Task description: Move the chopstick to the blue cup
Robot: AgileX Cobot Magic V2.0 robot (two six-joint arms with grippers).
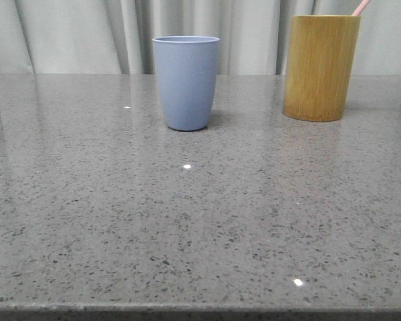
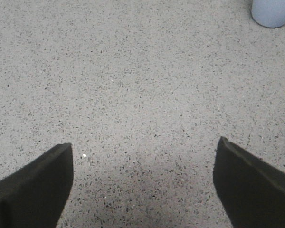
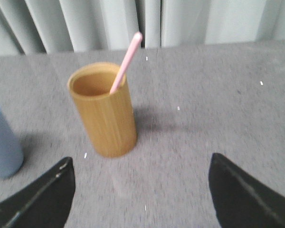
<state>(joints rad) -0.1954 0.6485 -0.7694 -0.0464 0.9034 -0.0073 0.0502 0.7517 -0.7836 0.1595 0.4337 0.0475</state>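
The blue cup (image 1: 186,82) stands upright at the back middle of the table. It also shows in the left wrist view (image 2: 272,12) and the right wrist view (image 3: 2,142). One pale pink chopstick (image 3: 126,62) leans inside the yellow-brown bamboo cup (image 3: 104,110); only its tip (image 1: 361,7) shows in the front view, above the bamboo cup (image 1: 319,67). My left gripper (image 2: 143,178) is open and empty over bare table, well short of the blue cup. My right gripper (image 3: 141,190) is open and empty, short of the bamboo cup. Neither gripper shows in the front view.
The speckled grey stone table (image 1: 200,221) stretches from the front edge to pale curtains (image 1: 87,33) behind the cups. The two cups stand apart, the bamboo one to the right of the blue one.
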